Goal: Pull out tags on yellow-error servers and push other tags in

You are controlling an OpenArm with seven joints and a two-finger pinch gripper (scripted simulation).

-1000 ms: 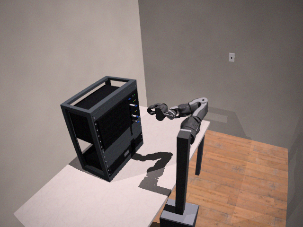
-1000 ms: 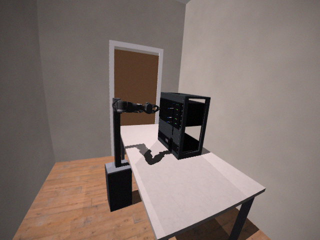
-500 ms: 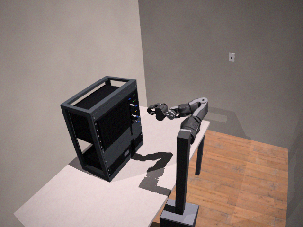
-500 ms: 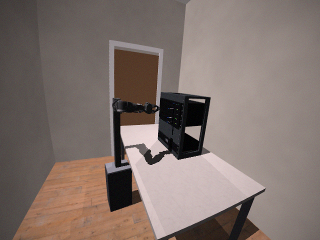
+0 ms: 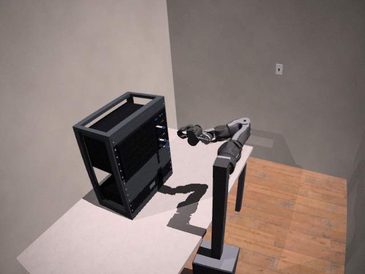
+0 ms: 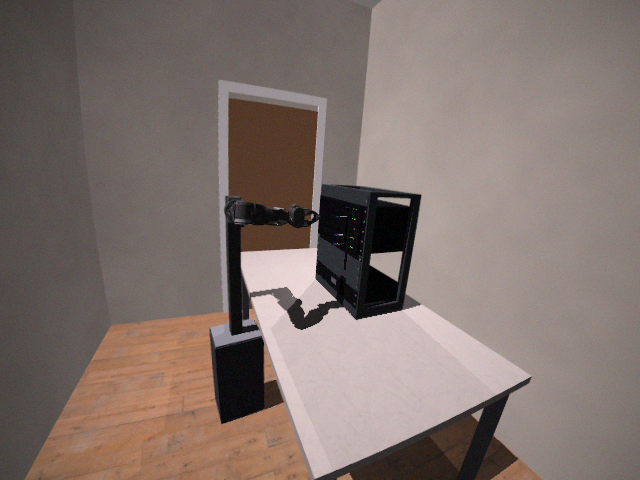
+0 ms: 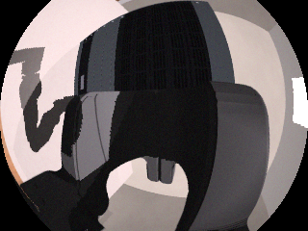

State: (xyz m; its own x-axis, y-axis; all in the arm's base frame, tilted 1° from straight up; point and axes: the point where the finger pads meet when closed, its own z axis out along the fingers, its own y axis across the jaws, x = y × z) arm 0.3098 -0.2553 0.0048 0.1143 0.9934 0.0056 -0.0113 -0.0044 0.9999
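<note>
Two white information tags stood out from the front of the rack (image 5: 117, 147) when I checked the top view: an upper tag (image 5: 159, 127) and a lower tag (image 5: 161, 140), both near the right edge of the server stack, with small blue spots beside them that I took for lit locate buttons. The status lights were too small for me to sort yellow from green with any confidence. The rack itself sat upright on the white table (image 5: 117, 244), toward the wall side.

My gripper (image 5: 181, 133) hung in the air to the right of the rack's front, level with the upper servers and apart from the face, touching nothing. Its jaws were fully closed with nothing between them, which suited poking better than pulling. In the wrist view the dark fingers filled most of the picture, so I could not read the panel from there.

I judged I was between contacts, lined up for the next touch on the panel. If that was a tag to be pushed home or a blue button to be put out, the closed tips would serve: a straight, gentle press, square to the face, since the rack was loose and could slide or rock. Pulling a tag would have needed the jaws opened first.
</note>
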